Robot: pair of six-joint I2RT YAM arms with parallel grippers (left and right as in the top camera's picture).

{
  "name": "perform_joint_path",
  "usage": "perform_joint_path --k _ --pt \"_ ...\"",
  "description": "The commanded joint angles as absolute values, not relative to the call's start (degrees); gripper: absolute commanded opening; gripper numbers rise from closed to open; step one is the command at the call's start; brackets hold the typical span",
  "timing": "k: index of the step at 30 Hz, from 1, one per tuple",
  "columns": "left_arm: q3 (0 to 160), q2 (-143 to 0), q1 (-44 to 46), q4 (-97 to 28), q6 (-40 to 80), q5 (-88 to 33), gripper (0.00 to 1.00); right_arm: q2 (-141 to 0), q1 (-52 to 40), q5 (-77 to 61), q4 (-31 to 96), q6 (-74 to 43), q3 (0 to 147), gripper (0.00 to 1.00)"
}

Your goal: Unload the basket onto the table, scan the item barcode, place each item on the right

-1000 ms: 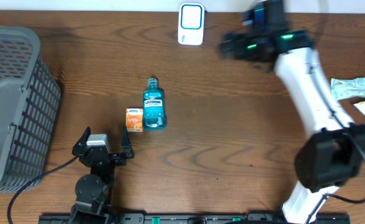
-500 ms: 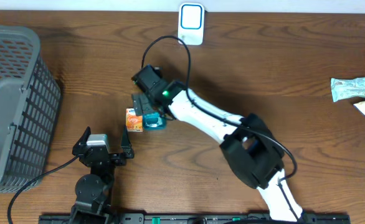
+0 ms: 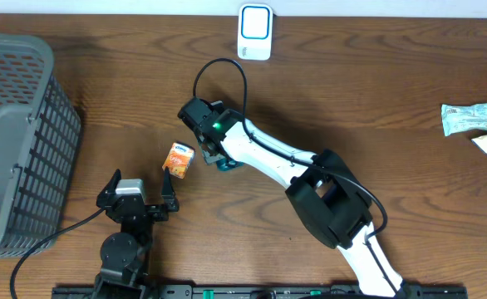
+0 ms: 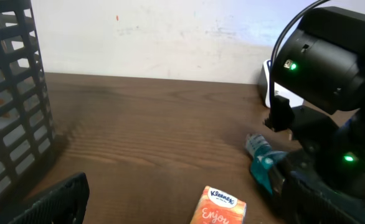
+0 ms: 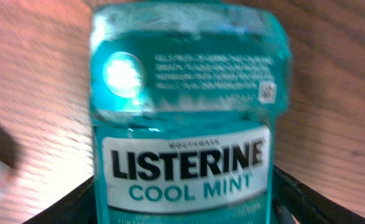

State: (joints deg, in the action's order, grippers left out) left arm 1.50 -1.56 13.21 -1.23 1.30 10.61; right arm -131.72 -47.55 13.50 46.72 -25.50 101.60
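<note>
Since a second ago the right arm has swept from the back right of the table to its middle, and the small orange tissue pack has been nudged askew, so it no longer sits square against the bottle.

At the far left stands the grey basket. Near the front edge the left claw is spread wide and holds nothing, well clear of the work. Just right of the tilted tissue pack, the right claw hovers low over the mouthwash bottle. The bottle lies flat on the wood with its front label up, and only a teal corner shows past the arm from overhead. In the wrist view a dark finger flanks each side of the bottle, but I cannot tell whether they are pressing on it yet.

The white scanner sits at the back edge, well apart from the bottle, and snack packets lie at the far right.

The pick looks underway, not finished. No barcode shows on the upward face, so the bottle will likely need lifting and turning toward the scanner.
</note>
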Motion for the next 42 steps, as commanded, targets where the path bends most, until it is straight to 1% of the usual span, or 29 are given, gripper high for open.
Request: perform_joint_path --k 1,2,4,6,7,8,10,12,15,20,26,33,34,35,36,39,42 --pt "0.23 -1.34 13.26 -3.03 1.19 10.92 0.98 -133.38 -46.98 20.21 51.37 -12.58 100.25 0.73" --pt "0.23 -1.34 13.26 -3.03 1.19 10.92 0.98 -133.4 -46.96 20.49 52.07 -9.82 100.22 0.7" --pt "0.23 -1.34 13.26 -3.03 1.19 10.92 0.98 -133.4 -46.96 20.36 53.63 -6.55 100.22 0.62" --pt "0.23 -1.34 13.26 -3.03 1.19 10.92 0.98 -133.4 -46.96 17.85 54.26 -5.67 100.22 0.5" --pt "0.23 -1.34 13.26 -3.03 1.19 10.92 0.98 -133.4 -46.96 13.13 54.41 -3.92 100.22 0.44" --pt "0.23 -1.34 13.26 -3.03 1.19 10.92 0.98 -133.4 -46.94 8.6 54.43 -3.11 100.22 0.42" --pt "0.23 -1.34 13.26 -3.03 1.19 10.92 0.98 -133.4 -46.76 4.78 54.59 -2.61 100.22 0.41" --pt "0.23 -1.34 13.26 -3.03 1.19 10.92 0.98 -133.4 -46.09 -0.51 55.42 0.54 100.27 0.33" --pt "0.23 -1.34 13.26 -3.03 1.19 10.92 0.98 -133.38 -44.56 -6.0 58.59 3.97 100.49 0.29" --pt "0.23 -1.34 13.26 -3.03 1.19 10.92 0.98 -133.38 -40.45 -5.89 61.19 6.15 100.51 0.34" --pt "0.23 -1.34 13.26 -3.03 1.19 10.92 0.98 -133.38 -34.74 -5.96 61.17 4.78 100.51 0.35" --pt "0.23 -1.34 13.26 -3.03 1.19 10.92 0.98 -133.38 -34.26 -5.96 60.88 4.78 100.9 0.38" --pt "0.23 -1.34 13.26 -3.03 1.19 10.92 0.98 -133.38 -34.26 -5.98 60.88 4.75 101.34 0.42" --pt "0.23 -1.34 13.26 -3.03 1.19 10.92 0.98 -133.38 -34.26 -5.98 61.08 4.75 102.39 0.51" --pt "0.23 -1.34 13.26 -3.03 1.19 10.92 0.98 -133.38 -34.26 -5.98 61.6 4.75 104.09 0.65" --pt "0.23 -1.34 13.26 -3.03 1.19 10.92 0.98 -133.38 -34.26 -5.96 63.96 3.79 109.62 0.76" --pt "0.23 -1.34 13.26 -3.03 1.19 10.92 0.98 -133.38 -34.2 -5.93 65.82 2.57 115.13 0.8"
